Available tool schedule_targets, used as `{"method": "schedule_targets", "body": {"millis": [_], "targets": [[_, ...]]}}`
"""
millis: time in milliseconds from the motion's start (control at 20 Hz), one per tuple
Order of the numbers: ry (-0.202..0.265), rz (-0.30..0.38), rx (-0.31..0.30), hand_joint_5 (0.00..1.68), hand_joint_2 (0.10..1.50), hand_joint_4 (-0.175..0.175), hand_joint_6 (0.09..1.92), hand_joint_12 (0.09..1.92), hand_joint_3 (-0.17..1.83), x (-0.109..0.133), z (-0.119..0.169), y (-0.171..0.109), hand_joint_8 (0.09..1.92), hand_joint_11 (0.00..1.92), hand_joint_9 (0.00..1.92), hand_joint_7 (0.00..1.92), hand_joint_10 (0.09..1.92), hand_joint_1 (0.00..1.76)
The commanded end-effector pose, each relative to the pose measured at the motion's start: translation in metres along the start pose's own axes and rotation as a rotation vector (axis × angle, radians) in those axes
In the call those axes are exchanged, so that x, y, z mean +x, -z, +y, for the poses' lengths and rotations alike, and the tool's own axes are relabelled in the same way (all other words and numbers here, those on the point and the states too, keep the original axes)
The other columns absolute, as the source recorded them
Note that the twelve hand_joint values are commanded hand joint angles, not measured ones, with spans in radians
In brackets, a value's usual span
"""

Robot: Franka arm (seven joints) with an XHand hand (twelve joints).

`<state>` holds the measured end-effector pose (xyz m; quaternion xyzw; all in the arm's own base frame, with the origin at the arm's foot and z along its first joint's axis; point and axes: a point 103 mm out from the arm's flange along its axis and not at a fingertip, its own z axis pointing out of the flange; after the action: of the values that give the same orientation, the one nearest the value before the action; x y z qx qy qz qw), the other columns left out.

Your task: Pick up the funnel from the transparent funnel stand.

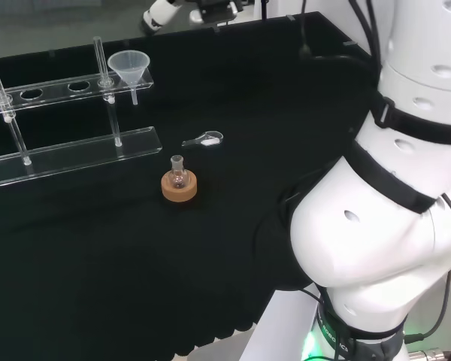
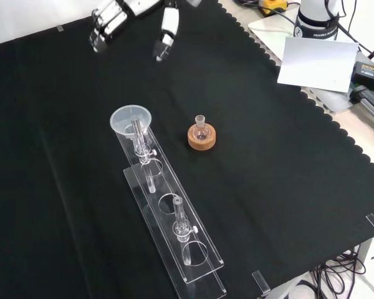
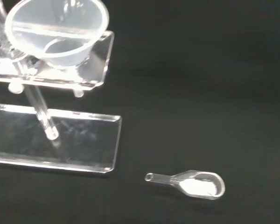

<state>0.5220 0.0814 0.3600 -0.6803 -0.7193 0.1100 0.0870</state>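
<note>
Hand (image 2: pixel 115 18) open, one funnel (image 2: pixel 130 119), one stand (image 2: pixel 174 230)

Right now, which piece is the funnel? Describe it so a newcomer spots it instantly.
Find the long clear acrylic stand lying across the black cloth. The funnel sits in the hole at its end nearest the hand, above and left of the small flask on its cork ring in the front view. It is the wide translucent cone; its neighbours on the stand are thin upright rods.

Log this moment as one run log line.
hand: open, above cloth | funnel: seated in funnel stand, untouched | phase: approach
</note>
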Motion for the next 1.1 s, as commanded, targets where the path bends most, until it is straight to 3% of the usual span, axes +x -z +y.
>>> {"method": "schedule_targets", "body": {"millis": [50, 550, 1100], "targets": [[0.061, -0.029, 0.107, 0.05, 0.78, 0.02, 0.09, 1.46, 0.3, 0.046, 0.031, -0.022, 0.41, 0.07, 0.12, 0.0, 0.74, 0.52], [0.058, -0.068, 0.16, 0.0, 0.74, 0.01, 0.09, 1.48, 0.32, 0.065, 0.05, -0.034, 0.3, 0.17, 0.09, 0.0, 0.79, 0.56], [0.03, -0.12, 0.193, 0.0, 0.68, -0.011, 0.09, 1.48, 0.35, 0.071, 0.06, -0.041, 0.37, 0.29, 0.15, 0.0, 0.86, 0.65]]}}
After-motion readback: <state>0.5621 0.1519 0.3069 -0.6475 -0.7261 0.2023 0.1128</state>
